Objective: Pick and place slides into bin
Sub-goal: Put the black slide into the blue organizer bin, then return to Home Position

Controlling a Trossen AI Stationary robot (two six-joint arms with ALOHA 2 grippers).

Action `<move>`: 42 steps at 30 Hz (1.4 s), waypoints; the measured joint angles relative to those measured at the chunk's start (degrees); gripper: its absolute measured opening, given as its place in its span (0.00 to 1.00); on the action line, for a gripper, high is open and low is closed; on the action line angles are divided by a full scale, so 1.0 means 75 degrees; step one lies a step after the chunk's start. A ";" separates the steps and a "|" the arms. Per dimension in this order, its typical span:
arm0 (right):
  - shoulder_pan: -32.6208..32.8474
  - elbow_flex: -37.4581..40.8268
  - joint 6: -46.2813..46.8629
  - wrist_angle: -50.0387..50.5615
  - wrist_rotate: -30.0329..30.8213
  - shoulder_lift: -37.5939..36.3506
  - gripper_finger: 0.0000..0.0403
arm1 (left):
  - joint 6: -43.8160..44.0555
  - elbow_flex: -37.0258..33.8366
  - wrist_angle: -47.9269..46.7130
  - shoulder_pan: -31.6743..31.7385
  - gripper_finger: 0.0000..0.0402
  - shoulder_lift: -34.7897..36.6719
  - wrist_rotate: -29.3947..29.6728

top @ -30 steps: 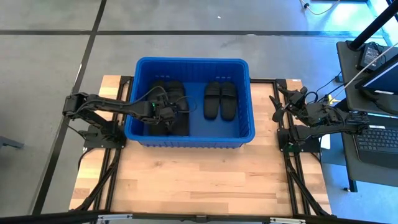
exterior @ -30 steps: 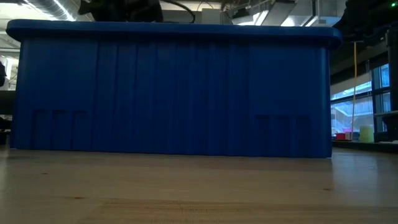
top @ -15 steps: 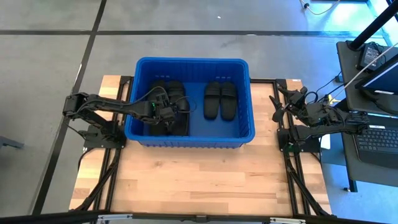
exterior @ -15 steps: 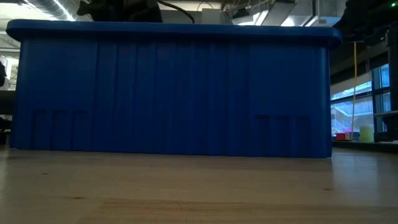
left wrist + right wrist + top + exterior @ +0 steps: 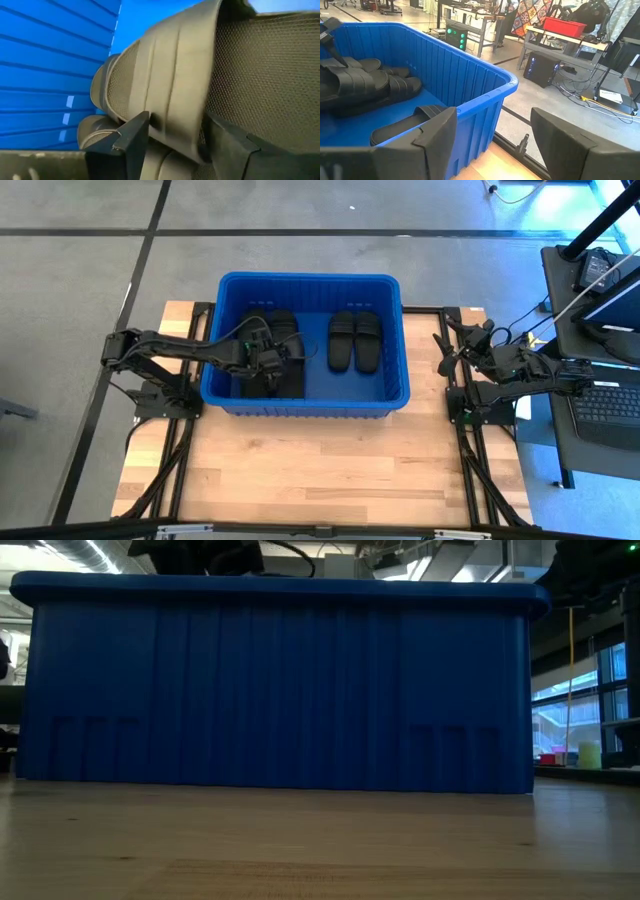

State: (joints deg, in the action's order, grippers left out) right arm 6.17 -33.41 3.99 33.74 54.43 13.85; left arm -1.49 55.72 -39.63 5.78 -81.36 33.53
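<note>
The blue bin (image 5: 305, 278) stands at the far middle of the table; its near wall fills the low view (image 5: 280, 690). Several black slides lie inside: a pile in the left half (image 5: 268, 330) and a pair side by side right of it (image 5: 355, 340). My left gripper (image 5: 275, 360) reaches into the bin's left half and is shut on a slide (image 5: 240, 65) on top of the pile. My right gripper (image 5: 443, 350) waits open and empty to the right of the bin, outside its wall (image 5: 470, 65). My left gripper has the wide strap (image 5: 167, 117) of a slide between its two fingers, one finger (image 5: 135, 137) on each side of the strap. The fingers lie across the strap. The slide lies on the other slides (image 5: 97, 132) in the pile, beside the bin's left wall (image 5: 50, 75).
The bin's high walls surround the left gripper. Bare wooden tabletop (image 5: 310, 470) lies between the bin and the near edge. A desk with a keyboard and monitor (image 5: 610, 390) stands right of the table, behind the right arm.
My left gripper has shifted only a little over the pile in the bin's left half. The slides in the bin lie as before.
</note>
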 joint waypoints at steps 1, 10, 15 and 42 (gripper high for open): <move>0.0000 0.0000 0.0000 0.0000 0.0000 0.0002 0.63 | -0.0063 0.0067 -0.0066 0.0000 0.45 0.0000 -0.0013; -0.0001 0.0001 0.0000 0.0000 -0.0001 0.0000 0.63 | -0.0068 0.0263 -0.0546 0.0189 0.45 0.0009 -0.0524; -0.0001 0.0000 -0.0001 0.0000 0.0000 0.0000 0.63 | -0.0050 0.0263 -0.0637 0.0239 0.45 0.0009 -0.0692; 0.0000 0.0000 -0.0026 0.0000 0.0000 0.0000 0.63 | -0.0018 0.1049 -0.1888 0.0233 0.45 0.0020 -0.2820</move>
State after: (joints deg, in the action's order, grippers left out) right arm 6.17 -33.41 3.79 33.74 54.43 13.85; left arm -1.63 63.58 -53.79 7.53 -81.21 12.37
